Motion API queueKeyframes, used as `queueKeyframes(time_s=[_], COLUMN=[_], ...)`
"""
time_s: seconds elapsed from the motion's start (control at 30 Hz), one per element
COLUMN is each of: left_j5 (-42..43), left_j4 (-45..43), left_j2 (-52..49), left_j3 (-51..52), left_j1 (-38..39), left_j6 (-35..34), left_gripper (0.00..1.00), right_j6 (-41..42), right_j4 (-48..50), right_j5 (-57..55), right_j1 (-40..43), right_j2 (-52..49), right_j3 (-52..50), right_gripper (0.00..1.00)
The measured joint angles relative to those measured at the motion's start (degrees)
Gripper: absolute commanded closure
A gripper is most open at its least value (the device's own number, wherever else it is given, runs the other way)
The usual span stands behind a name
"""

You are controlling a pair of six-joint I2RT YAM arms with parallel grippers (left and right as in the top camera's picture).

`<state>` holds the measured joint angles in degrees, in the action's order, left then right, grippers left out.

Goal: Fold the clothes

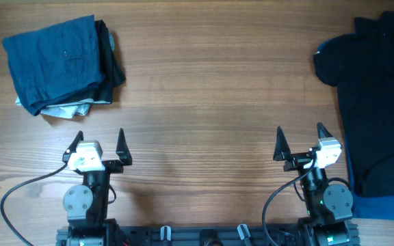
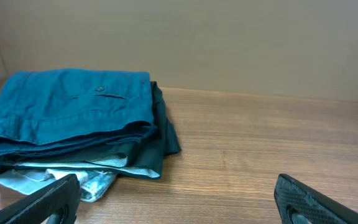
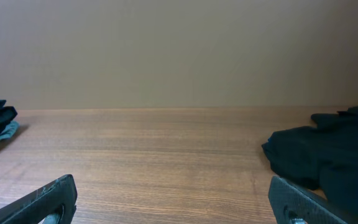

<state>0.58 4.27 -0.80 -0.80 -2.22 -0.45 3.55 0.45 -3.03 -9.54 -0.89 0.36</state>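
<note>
The clothes, a pair of blue denim shorts (image 1: 53,58), lie folded on top of a small pile at the table's far left; the left wrist view shows the shorts (image 2: 67,106) flat, with a button facing up. My left gripper (image 1: 100,137) (image 2: 179,205) hovers near the front edge, below and right of the pile, open and holding nothing. My right gripper (image 1: 299,133) (image 3: 173,202) is open and empty too, over bare wood at the front right.
Under the shorts lie a black garment (image 1: 111,61) (image 2: 163,134) and a pale striped cloth (image 1: 63,111) (image 2: 73,177). A black polo shirt (image 1: 378,102) (image 3: 328,155) with a white logo is spread along the table's right edge. Bare wood (image 1: 204,89) lies between the two.
</note>
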Motion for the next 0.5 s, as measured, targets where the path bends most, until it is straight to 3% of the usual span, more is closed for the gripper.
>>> queueKeyframes(time_s=[0.5], left_j5=[0.22], left_j4=[0.0], left_j2=[0.0], left_j3=[0.0], left_j1=[-1.66], left_j6=[0.2], left_gripper=[0.0], right_j6=[0.0], right_j4=[0.0], right_j5=[0.0], right_j1=[0.0], right_j2=[0.0], right_j3=[0.0], right_gripper=[0.0])
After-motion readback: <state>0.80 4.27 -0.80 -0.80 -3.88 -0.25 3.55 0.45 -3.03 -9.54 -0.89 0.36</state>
